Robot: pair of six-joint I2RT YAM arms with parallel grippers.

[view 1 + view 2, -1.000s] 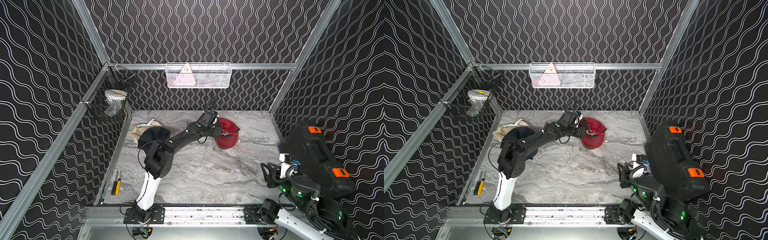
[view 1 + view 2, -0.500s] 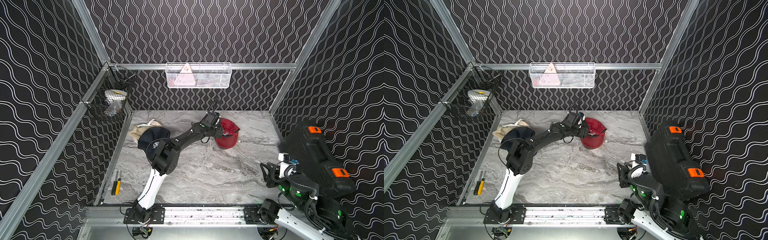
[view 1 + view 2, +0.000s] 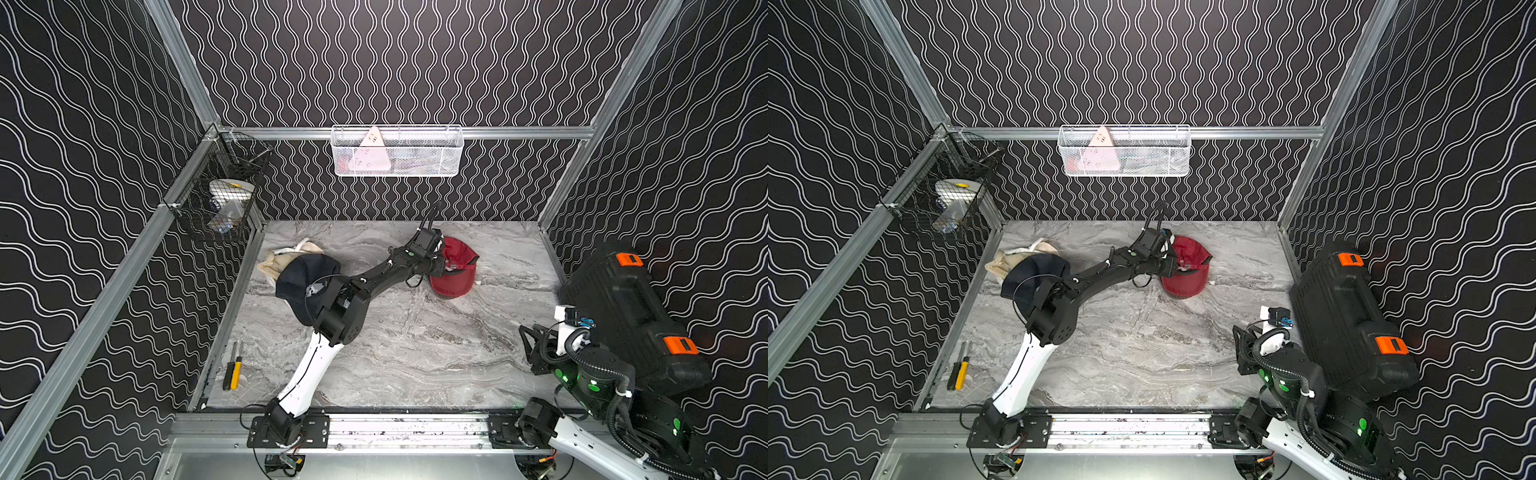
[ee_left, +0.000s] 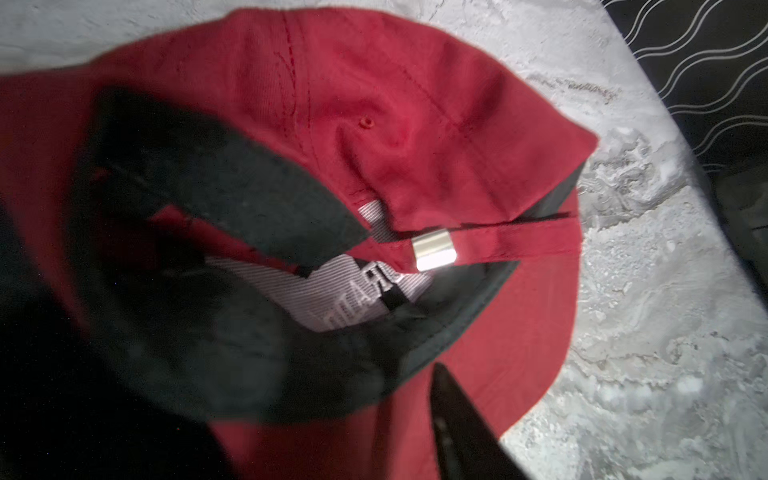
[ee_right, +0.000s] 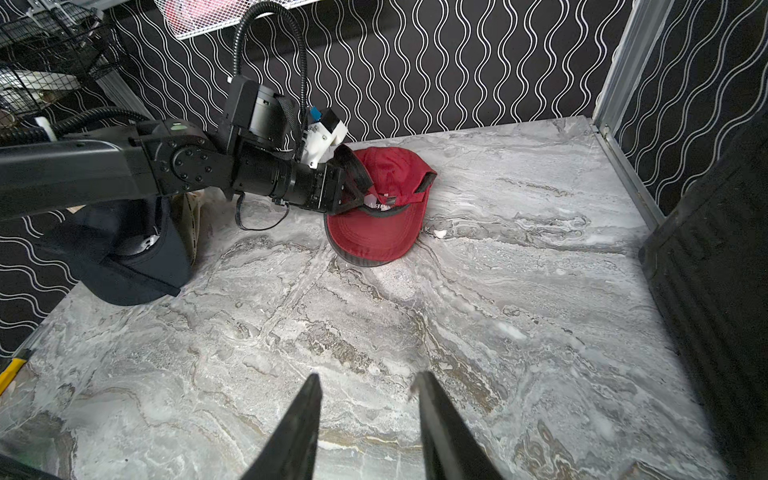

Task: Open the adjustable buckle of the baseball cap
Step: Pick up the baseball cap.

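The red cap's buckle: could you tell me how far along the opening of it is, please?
Done: the left end effector is at the red cap, still closing on its rear rim. In hand: securing a hold. Remaining: the metal buckle lies flat on the strap, apparently closed and untouched; the right end effector hangs open over the table, away from the cap.

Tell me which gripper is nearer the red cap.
Left. The left gripper is right at the rim of the red cap; the right gripper hangs open far from it, over the front of the table.
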